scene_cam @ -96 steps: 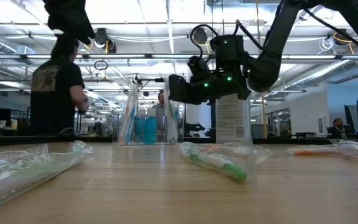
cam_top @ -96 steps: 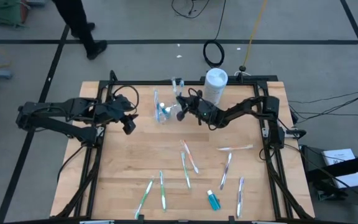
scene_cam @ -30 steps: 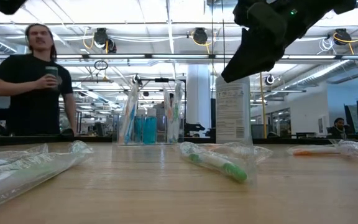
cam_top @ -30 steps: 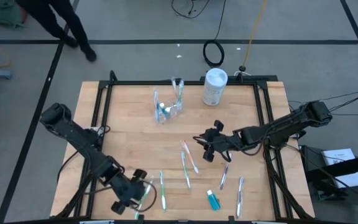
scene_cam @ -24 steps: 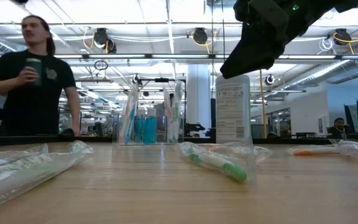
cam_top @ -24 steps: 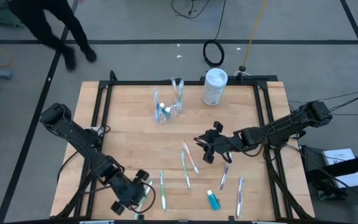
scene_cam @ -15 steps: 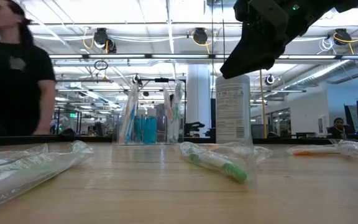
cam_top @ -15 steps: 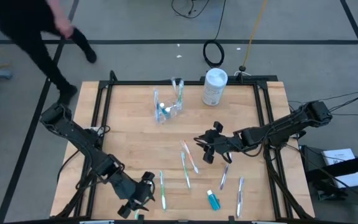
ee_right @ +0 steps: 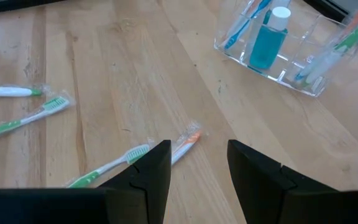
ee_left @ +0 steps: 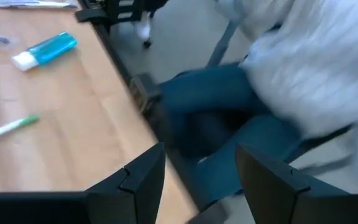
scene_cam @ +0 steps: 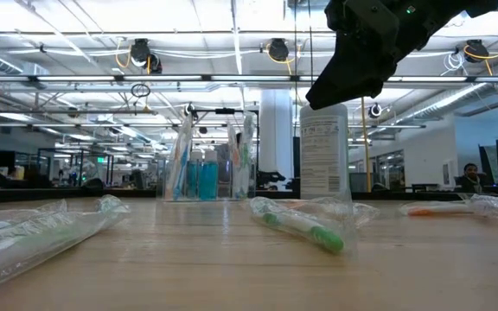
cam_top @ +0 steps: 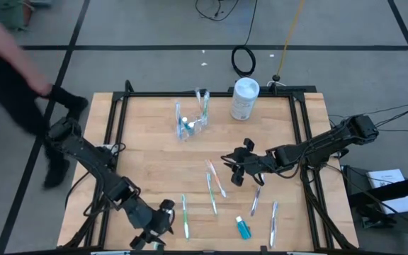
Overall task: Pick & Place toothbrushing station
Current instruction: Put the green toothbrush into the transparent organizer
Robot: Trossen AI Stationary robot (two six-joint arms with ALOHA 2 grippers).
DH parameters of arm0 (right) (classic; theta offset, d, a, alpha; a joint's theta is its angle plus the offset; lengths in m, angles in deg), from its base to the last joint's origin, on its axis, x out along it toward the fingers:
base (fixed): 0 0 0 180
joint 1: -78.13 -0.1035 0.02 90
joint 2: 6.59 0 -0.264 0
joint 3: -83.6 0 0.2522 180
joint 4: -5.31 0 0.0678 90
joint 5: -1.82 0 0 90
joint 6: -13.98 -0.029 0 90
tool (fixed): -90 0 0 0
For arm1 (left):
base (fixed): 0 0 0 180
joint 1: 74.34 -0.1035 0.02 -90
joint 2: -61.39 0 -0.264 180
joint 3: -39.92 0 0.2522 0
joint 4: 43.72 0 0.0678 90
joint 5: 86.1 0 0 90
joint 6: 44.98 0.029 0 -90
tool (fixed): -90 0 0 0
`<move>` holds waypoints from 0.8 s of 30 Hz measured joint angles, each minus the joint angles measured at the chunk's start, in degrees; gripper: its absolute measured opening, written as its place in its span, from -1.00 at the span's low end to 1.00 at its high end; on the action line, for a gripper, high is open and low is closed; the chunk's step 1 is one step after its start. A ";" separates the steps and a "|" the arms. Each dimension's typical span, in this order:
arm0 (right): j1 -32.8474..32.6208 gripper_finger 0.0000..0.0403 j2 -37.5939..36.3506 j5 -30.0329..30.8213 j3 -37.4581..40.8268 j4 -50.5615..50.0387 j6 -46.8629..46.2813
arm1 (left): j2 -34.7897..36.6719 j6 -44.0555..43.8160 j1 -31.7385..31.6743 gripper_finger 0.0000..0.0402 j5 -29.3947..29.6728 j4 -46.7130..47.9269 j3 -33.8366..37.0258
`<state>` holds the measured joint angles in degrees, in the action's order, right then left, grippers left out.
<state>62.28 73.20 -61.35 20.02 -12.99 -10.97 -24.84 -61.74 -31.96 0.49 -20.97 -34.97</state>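
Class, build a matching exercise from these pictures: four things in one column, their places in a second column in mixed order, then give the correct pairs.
Things:
1. white canister
2. clear organizer
3. blue tube
4. left gripper

Places:
A. lying flat near the table's front edge
B. at the front left edge
C. far side, left of the canister
D. far side, by the back rail

Pairs: 1-D, 2-C, 3-A, 4-B

I can read nothing here; the white canister (scene_cam: 324, 151) at the table's far side carries a printed label, probably small text, illegible.
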 joint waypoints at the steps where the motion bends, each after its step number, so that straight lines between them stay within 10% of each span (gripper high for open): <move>1: -0.02 -0.24 0.00 0.02 0.02 0.00 0.02 | 0.00 2.47 0.45 0.00 1.57 1.43 0.00; 7: -0.02 -0.24 0.00 -0.01 0.01 -0.02 0.07 | -2.17 15.72 0.89 0.00 8.92 6.42 0.00; 24: 0.00 -0.24 0.00 0.07 0.00 -0.02 0.11 | -16.21 40.51 3.18 0.00 0.70 15.49 -0.03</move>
<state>62.28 73.20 -61.29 20.02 -13.01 -10.86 -41.05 -21.23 -28.78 1.19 -5.48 -35.00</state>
